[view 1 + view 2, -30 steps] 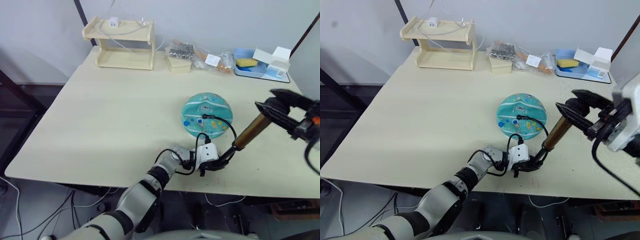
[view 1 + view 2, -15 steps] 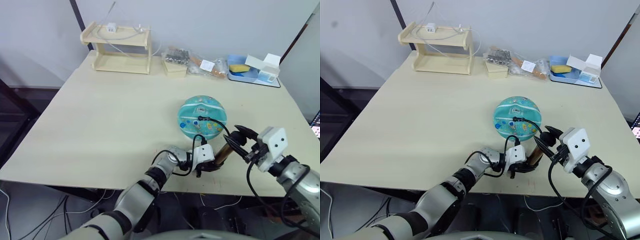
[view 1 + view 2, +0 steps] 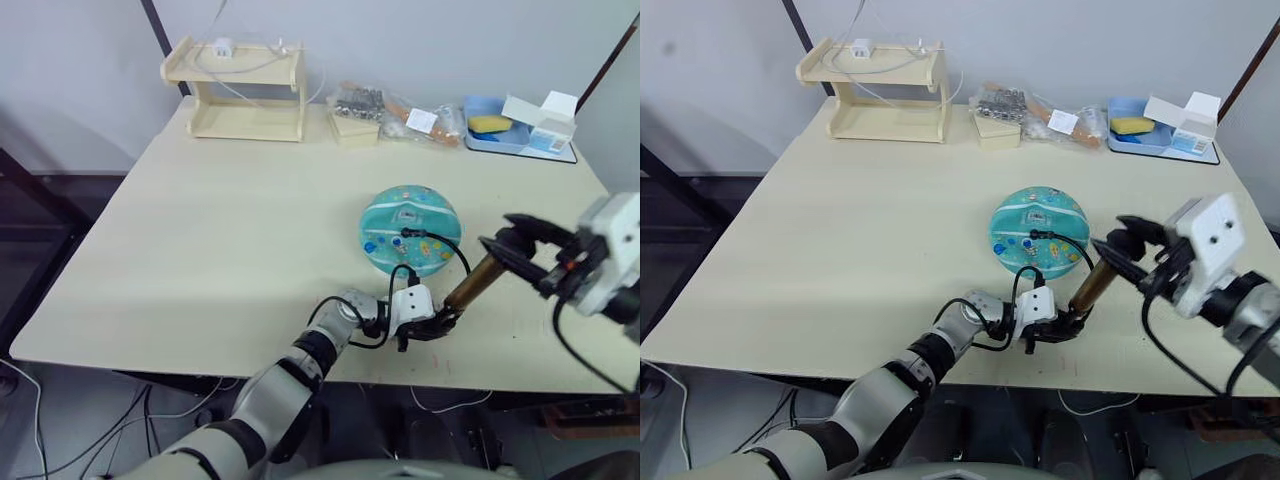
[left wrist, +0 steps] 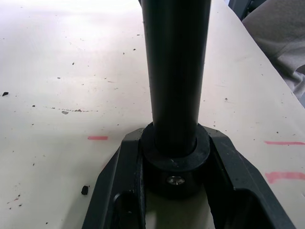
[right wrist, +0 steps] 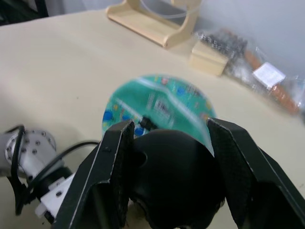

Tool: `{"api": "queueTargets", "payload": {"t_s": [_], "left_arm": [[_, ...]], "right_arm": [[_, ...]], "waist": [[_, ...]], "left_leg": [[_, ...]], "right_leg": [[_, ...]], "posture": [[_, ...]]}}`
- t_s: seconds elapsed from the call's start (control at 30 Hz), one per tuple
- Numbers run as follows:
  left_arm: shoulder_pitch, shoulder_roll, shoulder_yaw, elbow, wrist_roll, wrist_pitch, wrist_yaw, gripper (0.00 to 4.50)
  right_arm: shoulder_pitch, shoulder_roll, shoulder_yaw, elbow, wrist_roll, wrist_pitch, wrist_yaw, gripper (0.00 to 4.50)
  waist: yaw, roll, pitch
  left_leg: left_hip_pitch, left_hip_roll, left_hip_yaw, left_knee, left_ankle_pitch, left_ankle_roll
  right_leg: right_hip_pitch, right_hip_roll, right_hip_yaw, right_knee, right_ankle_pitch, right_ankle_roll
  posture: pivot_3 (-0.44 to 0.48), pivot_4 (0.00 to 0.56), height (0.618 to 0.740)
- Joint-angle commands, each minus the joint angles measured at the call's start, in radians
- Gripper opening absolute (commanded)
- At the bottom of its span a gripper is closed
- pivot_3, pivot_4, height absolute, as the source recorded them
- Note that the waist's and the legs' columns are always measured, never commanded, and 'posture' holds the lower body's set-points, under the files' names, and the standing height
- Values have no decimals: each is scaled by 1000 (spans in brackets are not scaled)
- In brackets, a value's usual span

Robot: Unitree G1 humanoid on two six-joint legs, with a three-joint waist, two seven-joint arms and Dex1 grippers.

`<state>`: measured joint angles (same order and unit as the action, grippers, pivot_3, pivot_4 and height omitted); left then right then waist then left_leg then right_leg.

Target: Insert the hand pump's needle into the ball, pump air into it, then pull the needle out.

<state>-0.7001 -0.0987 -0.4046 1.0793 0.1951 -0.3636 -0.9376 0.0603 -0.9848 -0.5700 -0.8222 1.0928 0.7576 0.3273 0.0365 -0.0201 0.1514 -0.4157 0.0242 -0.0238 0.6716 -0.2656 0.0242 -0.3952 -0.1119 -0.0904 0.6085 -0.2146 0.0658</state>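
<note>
1. Our left gripper (image 3: 428, 325) is clamped around the black base cap of the hand pump (image 3: 472, 286), pinning it to the table (image 3: 220, 220) near the front edge; in the left wrist view both fingers (image 4: 121, 181) press against the cap with no gap.
2. Our right gripper (image 3: 522, 243) holds the T-handle (image 5: 174, 176) at the pump's upper end, its fingers spread only as wide as the handle between them, so we count it as closed on the handle.
3. From the base, the amber cylinder leans up toward 2 o'clock, tilted rather than upright.
4. At 12 o'clock from the left gripper, the ball (image 3: 411, 228) rests on the table, well inside the edge. A thin black hose (image 3: 455, 250) loops from the pump to a small black fitting (image 3: 407, 234) on top of the ball. The needle itself is too small to see, so we judge it is inserted but cannot confirm.
5. Risk: a stroke off the cylinder's axis could lever the base out of our left grip, and the pump would skid toward the nearby table edge.
6. Risk: the ball is unrestrained. A tug on the hose could roll it, bending the needle or pulling it out early.
7. Risk: the handle looks rounded and could slip from our right fingers (image 5: 112, 162) on a pull.
</note>
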Motion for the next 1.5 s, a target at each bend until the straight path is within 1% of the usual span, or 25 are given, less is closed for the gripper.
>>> {"api": "queueTargets", "payload": {"t_s": [0.03, 0.1, 0.2, 0.27, 0.33, 0.4, 0.5, 0.57, 0.63, 0.7, 0.73, 0.83, 0.9, 1.0, 1.13, 1.17, 1.2, 1.23, 1.27, 1.37, 1.43, 1.5], "left_arm": [[42, 38, -29, 90, 55, 51, 13, 1089], [41, 34, -29, 93, 55, 51, 15, 1089], [39, 32, -28, 93, 54, 52, 14, 1089], [40, 32, -28, 93, 54, 51, 14, 1089], [40, 32, -27, 93, 54, 51, 15, 1089], [40, 32, -27, 93, 54, 51, 14, 1089], [40, 34, -25, 92, 54, 50, 14, 1089], [39, 34, -23, 91, 52, 50, 15, 1089], [39, 35, -21, 90, 51, 50, 15, 1089], [39, 37, -20, 87, 51, 48, 15, 1089], [40, 38, -19, 86, 50, 49, 15, 1089], [43, 41, -18, 83, 49, 48, 15, 1089], [46, 44, -20, 81, 51, 47, 14, 1089], [45, 43, -19, 81, 53, 49, 15, 1089], [46, 42, -20, 86, 57, 47, 17, 1089], [46, 41, -21, 87, 57, 47, 18, 1089], [47, 40, -21, 88, 57, 46, 18, 1089], [46, 37, -21, 91, 58, 47, 19, 1089], [45, 35, -21, 93, 58, 47, 20, 1089], [43, 31, -23, 98, 59, 47, 20, 1089], [42, 28, -24, 100, 58, 46, 19, 1089], [40, 25, -24, 103, 58, 46, 20, 1089]], "right_arm": [[-75, -92, -217, -4, 192, 19, -51, 1945], [-93, -144, -279, 23, 266, 53, -66, 1945], [-96, -190, -331, 40, 311, 98, -73, 1945], [-82, -190, -331, 40, 316, 114, -80, 1945], [-45, -160, -276, 9, 260, 114, -63, 1945], [-17, -109, -192, -9, 203, 91, -61, 1945], [85, 34, 69, -14, -14, 8, -24, 1944], [133, 76, 200, 3, -149, -50, 7, 1944], [171, 142, 341, 57, -281, -124, 39, 1943], [214, 182, 490, 139, -428, -206, 77, 1943], [226, 206, 533, 174, -476, -237, 89, 1943], [235, 275, 633, 282, -594, -321, 116, 1943], [228, 307, 656, 312, -633, -351, 132, 1943], [205, 311, 595, 253, -617, -342, 133, 1943], [157, 260, 423, 102, -505, -265, 116, 1943], [144, 244, 378, 68, -467, -243, 111, 1943], [123, 216, 313, 28, -411, -210, 103, 1943], [102, 190, 253, 0, -358, -179, 97, 1943], [79, 166, 198, -19, -301, -149, 87, 1943], [4, 78, 27, -39, -94, -69, 39, 1943], [-47, -8, -97, -25, 86, -24, -5, 1943], [-72, -77, -193, -3, 205, 13, -24, 1943]], "waist": [[2, 0, 1], [3, -1, 2], [4, -2, 3], [4, -2, 3], [4, -3, 3], [3, -5, 1], [2, -10, -4], [1, -15, -11], [-3, -16, -16], [-5, -22, -21], [-7, -23, -22], [-15, -22, -22], [-20, -20, -27], [-21, -20, -29], [-20, -18, -28], [-19, -12, -25], [-17, -6, -21], [-16, -5, -20], [-14, -1, -16], [-4, 5, -9], [1, 6, -6], [5, 8, 0]], "left_leg": [[0, 0, 0, 0, 0, 0], [0, 0, 1, 0, 0, 0], [0, -1, 1, 0, 0, 0], [0, -1, 2, 0, 0, 0], [0, -1, 2, 0, 0, 0], [0, -1, 4, 0, 0, 0], [1, 0, 5, 1, 0, 0], [2, 0, 4, 0, 0, 0], [3, 3, 3, 0, 0, 0], [6, 3, 0, 0, 0, 0], [7, 4, 0, 0, 0, 0], [21, 8, 0, -2, -1, -1], [21, 13, 0, -2, -1, -1], [23, 14, -1, -2, -1, -1], [22, 14, -2, -1, -1, -1], [22, 14, -2, -1, -1, -1], [21, 13, 0, -1, -1, -1], [19, 11, 0, -1, -1, -1], [18, 11, 1, -1, -1, -1], [16, 5, 0, -1, -1, -1], [15, 4, 0, -2, -1, -1], [14, 4, 0, -2, -1, -1]], "right_leg": [[0, 0, 0, 0, 0, 0], [0, 0, 0, 0, 0, 0], [0, 0, 0, 0, 0, 0], [0, 0, 0, 0, 0, 0], [0, 0, 0, 0, 0, 0], [1, 0, 0, 0, 0, 0], [1, 0, 0, 1, 0, 0], [1, 1, 0, 1, -2, 3], [2, 3, 1, 2, -3, 3], [3, 4, 1, 2, -4, 2], [4, 5, 1, 2, -5, 0], [16, 5, 1, 0, -7, -2], [17, 7, 0, 0, -7, -2], [17, 9, -1, 1, -7, -2], [17, 8, -1, 1, -7, -3], [17, 8, -1, 1, -7, -3], [17, 7, -1, 1, -6, -3], [16, 5, 0, 0, -6, -3], [16, 5, 0, 0, -6, -3], [14, 4, 0, 0, -6, -3], [14, 4, 0, 0, -6, -3], [13, 4, 0, 0, -6, -3]], "posture": [[0, 150, 740], [0, 150, 740], [0, 150, 740], [0, 150, 740], [0, 150, 740], [0, 150, 740], [0, 150, 740], [0, 150, 740], [0, 150, 740], [0, 150, 740], [0, 150, 740], [0, 150, 740], [0, 150, 740], [0, 150, 740], [0, 150, 740], [0, 150, 740], [0, 150, 740], [0, 150, 740], [0, 150, 740], [0, 150, 740], [0, 150, 740], [0, 150, 740]]}}
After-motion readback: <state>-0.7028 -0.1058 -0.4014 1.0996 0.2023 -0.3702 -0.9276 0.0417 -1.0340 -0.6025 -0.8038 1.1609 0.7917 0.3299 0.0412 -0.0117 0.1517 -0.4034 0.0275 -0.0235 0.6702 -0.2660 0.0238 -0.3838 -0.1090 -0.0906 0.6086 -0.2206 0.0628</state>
